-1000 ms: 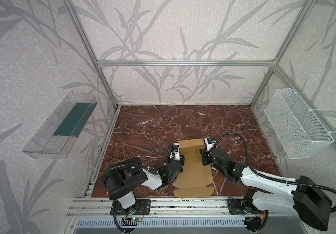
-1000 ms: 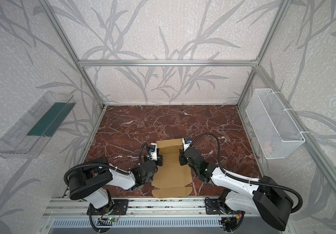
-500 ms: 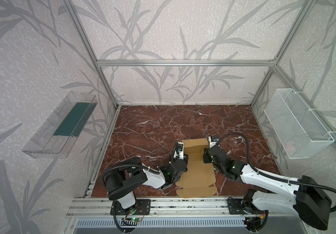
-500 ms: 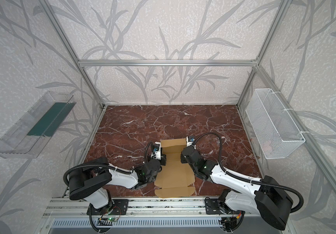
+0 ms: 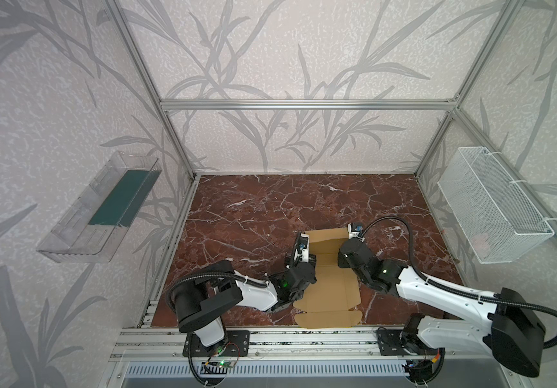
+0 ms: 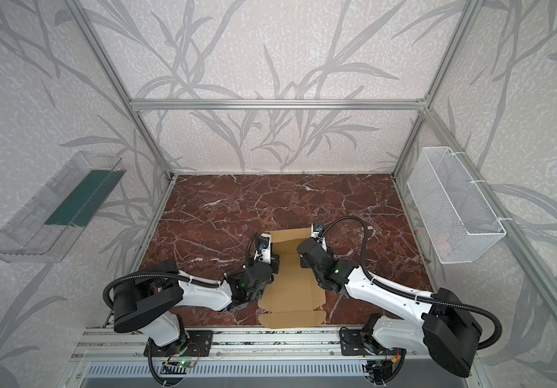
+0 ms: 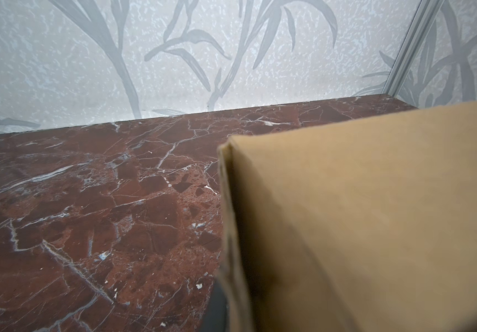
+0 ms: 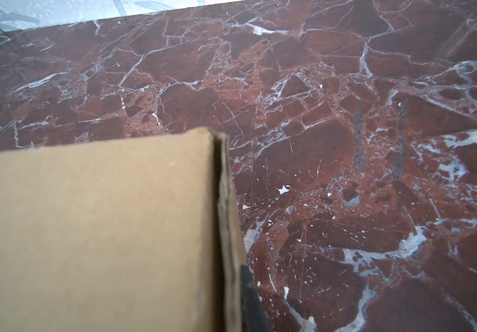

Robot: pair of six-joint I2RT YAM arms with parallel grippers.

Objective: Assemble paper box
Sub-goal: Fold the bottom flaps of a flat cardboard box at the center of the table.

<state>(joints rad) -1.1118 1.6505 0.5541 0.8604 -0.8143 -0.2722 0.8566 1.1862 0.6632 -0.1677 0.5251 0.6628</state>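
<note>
The paper box [image 5: 329, 292] is lying near the front of the counter [image 5: 253, 208], stretching to about the middle. It is a partly opened tan cardboard sheet. Its nearest flap is reaching the counter's front edge, just beside the aluminium rail [image 5: 287, 339], and its body is stretching away between the two arms.

A little farther in, the left claw [image 5: 310, 259] is gripping the box's left side, opposite the right claw [image 5: 340, 263] on the right side. The top views are hiding both sets of fingertips under the wrist bodies.

In the left wrist view, a dark finger [image 7: 215, 304] is pressing against the outer face of a raised, doubled cardboard edge. That claw is clamped together on the box's side wall. The right wrist view is showing much the same: a dark finger [image 8: 250, 299] is lying tight along a folded cardboard edge, so this claw is likewise closed on the cardboard.

Beyond the claws, the far panel of the box is rising slightly towards the back. Past it, the red marbled counter is running bare to the back wall [image 5: 304, 141].

Off to the sides, mounted on the walls, a clear tray [image 5: 99, 211] is hanging on the left and a white wire basket [image 5: 492, 208] on the right. Both are well apart from the box.
</note>
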